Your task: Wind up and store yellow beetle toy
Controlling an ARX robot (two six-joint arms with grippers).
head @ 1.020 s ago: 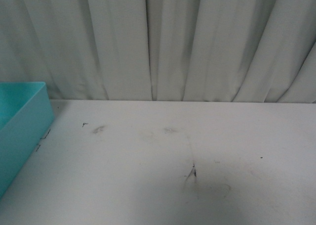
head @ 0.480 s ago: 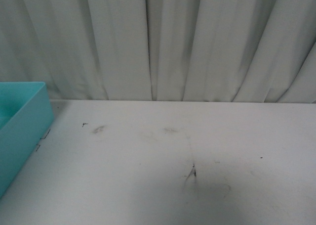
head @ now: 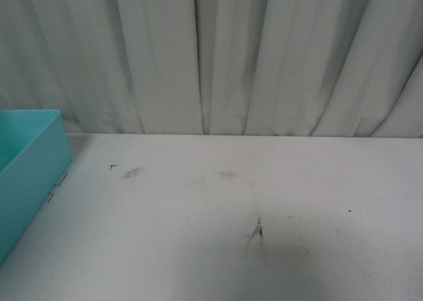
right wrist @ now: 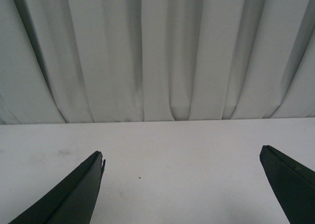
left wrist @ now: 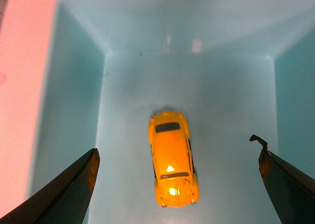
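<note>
Glossy yellow beetle toy (left wrist: 172, 157) (dark windows) upright on turquoise bin (left wrist: 74, 86) floor

Left claw (left wrist: 176, 150), right claw (right wrist: 182, 151): black tapered wedge fingers (left wrist: 69, 194) (ragged nub on one tip).

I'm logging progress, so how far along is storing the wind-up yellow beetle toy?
Storing looks done: the yellow beetle toy sits on the floor of the turquoise bin. Nothing is in hand; the left gripper and right gripper are open and empty. Winding cannot be judged. Probably only retracting remains.
</note>
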